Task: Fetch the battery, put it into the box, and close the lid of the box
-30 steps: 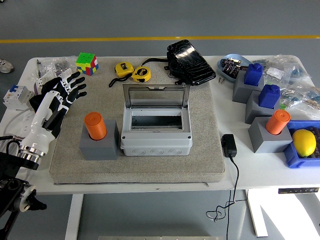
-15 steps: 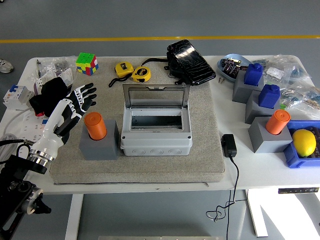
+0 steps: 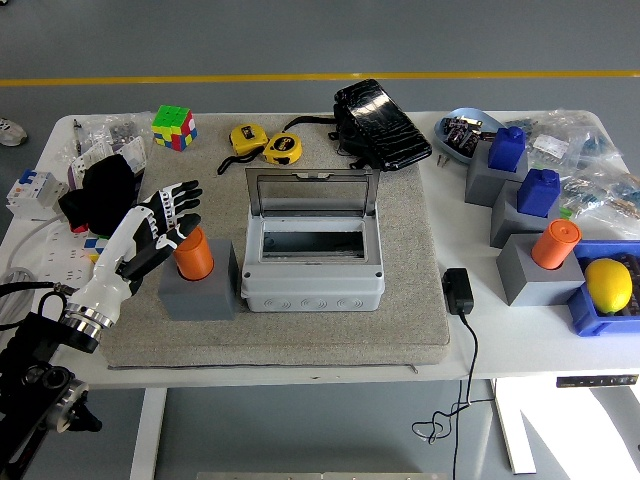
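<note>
**Hand right up against the orange battery, box lid up**

Battery first: it's the orange cylinder standing upright in a grey holder block, which sits touching the left side of the grey box. I'm using the box as my reference for everything here. It sits in the middle of a grey mat on the white counter, its clear lid propped up at the back and the inside open to view.

The left hand is just left of the box, right at the battery. The fingers are spread and loose, with the thumb side about touching the battery's left face, but nothing is wrapped around it, so I'd call the hand released. The right arm doesn't show up at all.

Other stuff around the box:
- behind it, two yellow tape measures and a shiny black pouch
- far back left, a colour cube
- left of it, past the hand, a black glove-looking thing
- just right of it, off the mat, a black power adapter with its cord hanging over the counter edge
- further right, another orange cylinder on a grey block, two blue pieces on grey blocks, and a lemon in a blue tray
</note>
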`<state>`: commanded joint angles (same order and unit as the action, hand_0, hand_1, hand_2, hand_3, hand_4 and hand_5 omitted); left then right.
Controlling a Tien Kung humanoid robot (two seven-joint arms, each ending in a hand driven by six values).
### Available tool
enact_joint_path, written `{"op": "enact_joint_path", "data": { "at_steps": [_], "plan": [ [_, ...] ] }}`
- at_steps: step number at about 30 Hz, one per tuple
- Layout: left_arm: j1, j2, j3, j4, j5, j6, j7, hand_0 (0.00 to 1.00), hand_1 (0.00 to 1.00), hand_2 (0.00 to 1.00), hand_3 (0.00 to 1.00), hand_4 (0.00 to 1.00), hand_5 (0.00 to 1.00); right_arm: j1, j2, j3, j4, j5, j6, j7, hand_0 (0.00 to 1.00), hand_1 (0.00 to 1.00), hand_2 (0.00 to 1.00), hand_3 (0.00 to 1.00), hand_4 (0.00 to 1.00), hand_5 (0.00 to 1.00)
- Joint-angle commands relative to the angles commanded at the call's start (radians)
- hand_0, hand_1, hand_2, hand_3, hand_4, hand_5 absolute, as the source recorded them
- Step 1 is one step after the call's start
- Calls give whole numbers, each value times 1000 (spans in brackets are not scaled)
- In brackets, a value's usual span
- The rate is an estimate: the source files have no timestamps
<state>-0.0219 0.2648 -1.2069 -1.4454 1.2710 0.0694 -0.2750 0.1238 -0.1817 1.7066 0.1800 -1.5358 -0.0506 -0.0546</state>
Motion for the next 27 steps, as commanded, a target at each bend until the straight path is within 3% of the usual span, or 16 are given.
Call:
{"op": "enact_joint_path", "data": {
  "at_steps": [4, 5, 10, 11, 27],
  "plan": [
    [1, 0, 1, -2, 6, 7, -4, 767, 848, 867, 875, 998, 567, 0, -1, 3, 0, -2, -1, -1, 854, 817, 791, 817, 998, 998],
    [1, 0, 1, -2, 6, 7, -5, 751, 839, 864, 869, 998, 475, 0, -2, 3, 0, -2, -1, -1, 854, 817, 791, 818, 998, 998],
    [2, -2, 2, 1, 22, 15, -4, 751, 839, 864, 869, 998, 475, -1, -2, 3, 0, -1, 0, -1, 854, 817, 791, 818, 998, 998],
    [2, -2, 2, 1, 27, 17, -3, 726, 828, 871, 872, 998, 382, -1, -1, 3, 0, -1, 0, -1, 853, 817, 791, 817, 998, 998],
    [-5, -4, 27, 36, 37, 29, 3, 729, 829, 870, 870, 998, 337, 0, -1, 1, 0, -1, 0, -1, 853, 817, 791, 818, 998, 998]
  ]
}}
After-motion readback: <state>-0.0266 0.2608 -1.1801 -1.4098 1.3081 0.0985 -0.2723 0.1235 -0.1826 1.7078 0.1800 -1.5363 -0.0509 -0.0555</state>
